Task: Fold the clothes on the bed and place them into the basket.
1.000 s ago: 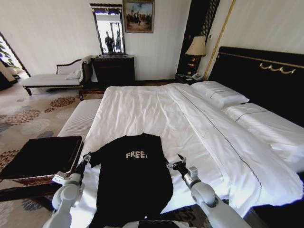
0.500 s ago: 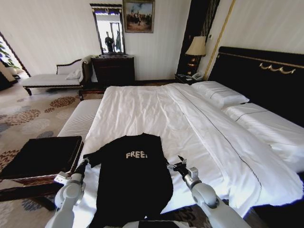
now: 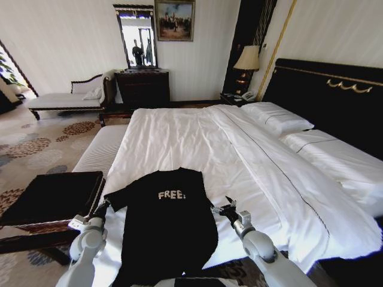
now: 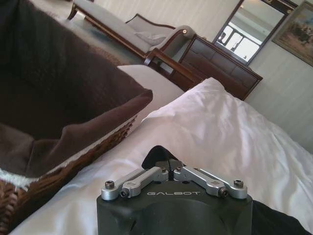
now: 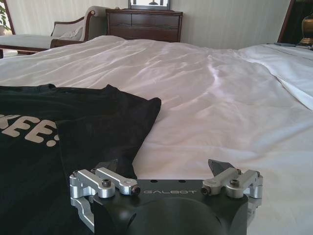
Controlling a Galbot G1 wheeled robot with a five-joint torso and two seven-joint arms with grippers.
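the black t-shirt [image 3: 166, 224] with white "free!" lettering lies flat near the foot edge of the bed [image 3: 197, 149], chest up, its lower part hanging over the duvet's near edge. the left gripper [image 3: 102, 208] sits at the shirt's left sleeve; in the left wrist view its fingers are pressed together on the dark sleeve edge [image 4: 159, 157]. the right gripper [image 3: 226, 206] rests just beside the shirt's right sleeve, and in the right wrist view its fingers [image 5: 221, 167] are spread apart, the folded shoulder corner ahead of them on the white duvet. the basket [image 3: 51, 197], brown wicker with a black lining, stands just off the bed's left side, close by the left arm. a white upholstered bench [image 3: 102, 149] runs along the bed beyond the basket. farther back stand a dark dresser [image 3: 142, 88] with a mirror [image 3: 136, 37], a pale chaise longue [image 3: 66, 95], and a bedside lamp [image 3: 247, 60] near the black headboard [image 3: 326, 95].
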